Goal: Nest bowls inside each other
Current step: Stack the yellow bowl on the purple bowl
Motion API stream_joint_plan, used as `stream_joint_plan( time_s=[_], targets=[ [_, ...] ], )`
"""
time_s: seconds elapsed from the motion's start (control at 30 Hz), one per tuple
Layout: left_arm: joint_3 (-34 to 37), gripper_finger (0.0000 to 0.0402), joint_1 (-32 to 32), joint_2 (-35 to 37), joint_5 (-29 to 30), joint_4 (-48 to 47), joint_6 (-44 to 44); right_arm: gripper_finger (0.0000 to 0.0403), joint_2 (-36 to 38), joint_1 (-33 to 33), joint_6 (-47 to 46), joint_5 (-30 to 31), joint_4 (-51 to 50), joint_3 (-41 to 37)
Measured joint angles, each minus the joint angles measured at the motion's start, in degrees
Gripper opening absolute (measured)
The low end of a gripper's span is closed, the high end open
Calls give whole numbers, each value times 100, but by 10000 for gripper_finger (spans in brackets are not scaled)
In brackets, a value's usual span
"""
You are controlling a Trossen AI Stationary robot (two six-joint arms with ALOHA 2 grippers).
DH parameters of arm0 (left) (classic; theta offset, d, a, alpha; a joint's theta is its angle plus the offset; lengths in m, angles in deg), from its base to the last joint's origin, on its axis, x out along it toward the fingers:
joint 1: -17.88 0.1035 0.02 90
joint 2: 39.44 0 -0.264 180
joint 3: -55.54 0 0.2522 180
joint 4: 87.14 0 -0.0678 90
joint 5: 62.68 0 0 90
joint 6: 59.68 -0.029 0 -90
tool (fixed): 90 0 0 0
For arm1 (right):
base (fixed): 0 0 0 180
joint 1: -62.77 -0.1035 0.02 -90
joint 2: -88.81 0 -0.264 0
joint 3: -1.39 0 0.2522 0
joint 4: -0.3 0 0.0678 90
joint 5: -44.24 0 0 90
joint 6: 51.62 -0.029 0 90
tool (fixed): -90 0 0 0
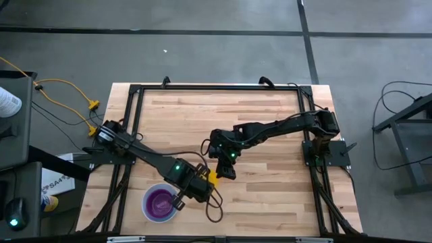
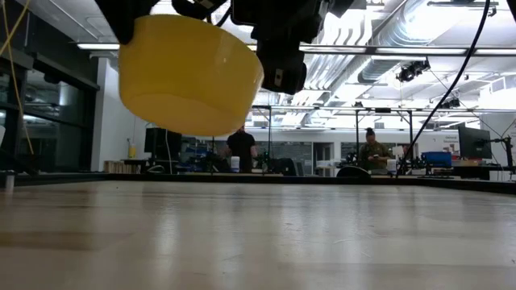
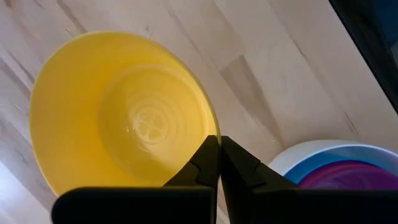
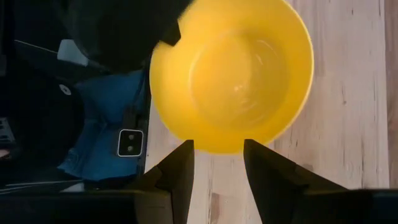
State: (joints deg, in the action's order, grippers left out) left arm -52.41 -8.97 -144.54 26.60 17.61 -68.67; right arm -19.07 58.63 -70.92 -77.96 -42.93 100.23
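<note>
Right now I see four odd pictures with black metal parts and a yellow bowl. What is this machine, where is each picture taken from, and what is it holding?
It is a robot with two dark arms at a wooden table, each ending in a two-finger gripper. One picture looks straight down from above, one looks level across the tabletop into the room behind, and two come from small cameras on the arms' wrists.

The left gripper is shut on the rim of the yellow bowl and holds it above the table; the level view shows it in the air. The right gripper is open right beside that bowl and holds nothing.

Near the table's front edge stands a stack of bowls: a white one outside, blue within it, purple innermost as far as I can see. The people far behind are just in the room.
</note>
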Motion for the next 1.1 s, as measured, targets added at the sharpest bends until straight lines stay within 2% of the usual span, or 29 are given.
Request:
stream_joint_plan(
  time_s=[0.37, 0.67, 1.1],
  targets=[
    [0, 0, -222, 0, 17, -124, 258, 133, 0, 8, -12, -264, -3, 0],
    [9, 0, -319, 2, 94, -370, 643, 133, 0, 13, -36, -239, 2, 0],
    [15, 0, -1102, 2, 371, -511, 1687, 133, 0, -25, -211, -205, 52, 0]
  ],
)
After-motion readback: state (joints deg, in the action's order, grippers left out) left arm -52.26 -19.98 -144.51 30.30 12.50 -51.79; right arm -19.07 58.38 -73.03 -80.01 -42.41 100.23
